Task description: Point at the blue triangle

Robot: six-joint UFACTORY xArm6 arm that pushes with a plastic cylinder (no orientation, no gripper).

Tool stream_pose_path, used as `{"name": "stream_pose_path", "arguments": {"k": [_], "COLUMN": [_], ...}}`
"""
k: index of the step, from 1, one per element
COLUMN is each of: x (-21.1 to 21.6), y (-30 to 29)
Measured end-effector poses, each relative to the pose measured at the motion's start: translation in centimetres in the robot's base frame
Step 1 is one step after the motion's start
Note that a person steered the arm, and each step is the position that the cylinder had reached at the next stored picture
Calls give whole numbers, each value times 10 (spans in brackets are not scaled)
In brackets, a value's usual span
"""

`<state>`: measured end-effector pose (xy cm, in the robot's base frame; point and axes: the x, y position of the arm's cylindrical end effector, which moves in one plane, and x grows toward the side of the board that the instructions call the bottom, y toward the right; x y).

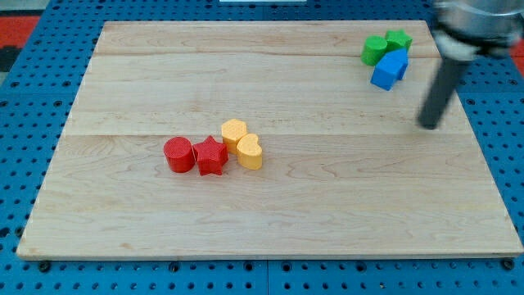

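Observation:
A cluster of blocks sits at the view's top right: a green cylinder (374, 49), a green star (399, 39), and two blue blocks touching, one (396, 61) behind and one (383, 75) in front. Which of the blue blocks is the triangle cannot be told. My rod is blurred, and my tip (428, 125) is moving fast over the board below and to the right of the blue blocks, apart from them.
Near the board's middle left lie a red cylinder (178, 154), a red star (211, 156), a yellow hexagon (234, 132) and a yellow heart (250, 152), all touching. The wooden board (270, 213) lies on a blue pegboard.

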<state>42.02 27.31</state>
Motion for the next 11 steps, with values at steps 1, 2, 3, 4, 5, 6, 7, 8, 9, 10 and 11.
{"name": "stream_pose_path", "arguments": {"k": [1,2,3,4,5,6,7,8,9,10,11], "x": [-43,-55,-61,-61,-61,-61,-61,-63,-66,-68,-69], "y": [61,72,72,72,72,72,72,72,72,72,72]}}
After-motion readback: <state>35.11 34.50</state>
